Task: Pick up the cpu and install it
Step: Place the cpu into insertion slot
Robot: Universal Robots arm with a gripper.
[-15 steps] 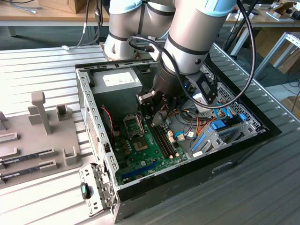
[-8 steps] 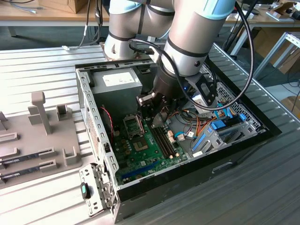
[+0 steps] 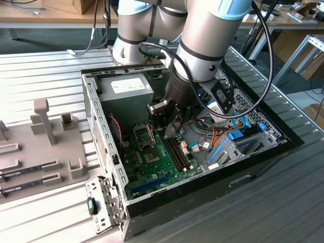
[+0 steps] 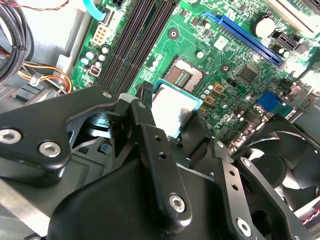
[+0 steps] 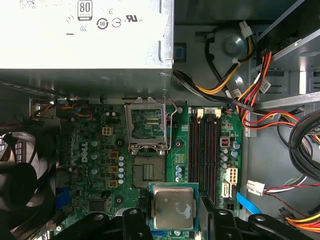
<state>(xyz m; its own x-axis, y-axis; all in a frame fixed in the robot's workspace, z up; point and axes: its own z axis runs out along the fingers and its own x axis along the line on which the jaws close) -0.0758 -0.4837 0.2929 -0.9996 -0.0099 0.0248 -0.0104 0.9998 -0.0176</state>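
Arm (image 3: 212,30) angled steeply down, wrist near vertical. End effector (image 3: 169,125) points downward; black fingers (image 5: 207,212) clamp opposite edges of cpu (image 5: 172,206), held flat.

Ribbed grey metal bench (image 3: 45,71); past its far edge, a wooden table (image 3: 45,21) with a cardboard box (image 3: 76,5), over dark floor (image 3: 50,36).

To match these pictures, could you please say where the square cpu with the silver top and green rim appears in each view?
Exterior view: cpu, seemingly the grey piece under the arm.
Second wrist view: cpu beside the socket.
First wrist view: cpu held in the gripper.
Landmark: the empty square socket.
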